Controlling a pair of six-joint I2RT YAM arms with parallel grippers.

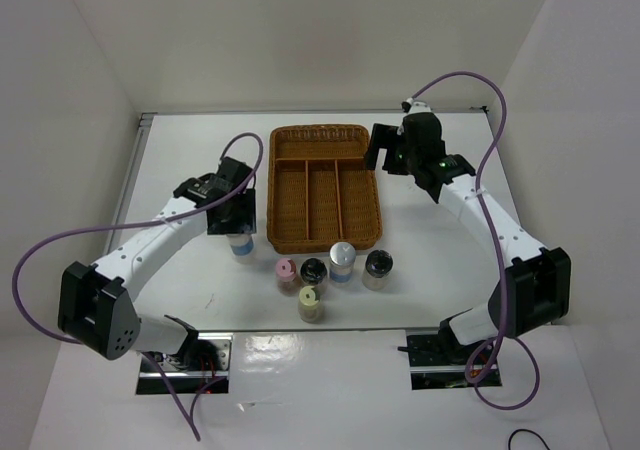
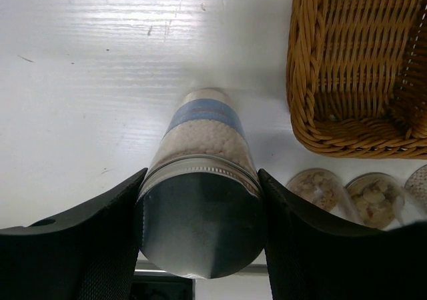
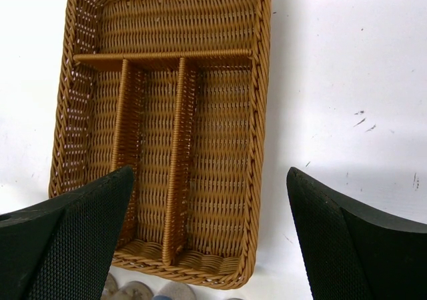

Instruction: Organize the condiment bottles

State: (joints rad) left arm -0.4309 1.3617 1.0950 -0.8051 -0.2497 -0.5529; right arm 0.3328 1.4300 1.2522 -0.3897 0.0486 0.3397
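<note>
Spreading widest, the desk (image 1: 200, 160) was topped centrally by the basket (image 1: 323, 185). Five bottles (image 1: 313, 270) were clustered before its near edge. Left of its near corner, a silver-capped bottle (image 2: 200, 200) was stood upright, clenched by the left claw (image 1: 233, 220). The right claw (image 1: 383, 148) was held released near the basket's far right corner.

Six shaker bottles, all upright, in the lower middle of your overhead view.
You'll see the blue-banded bottle (image 1: 239, 243), silver-capped and filled with pale granules, apart at the left, clamped at its cap by the left gripper (image 2: 201, 180). Right of it stands a row: pink-capped bottle (image 1: 287, 270), black-topped bottle (image 1: 313, 269), second silver-capped bottle (image 1: 342, 260), clear black-topped bottle (image 1: 377, 267). The yellow-capped bottle (image 1: 311, 304) sits just below the row.
</note>
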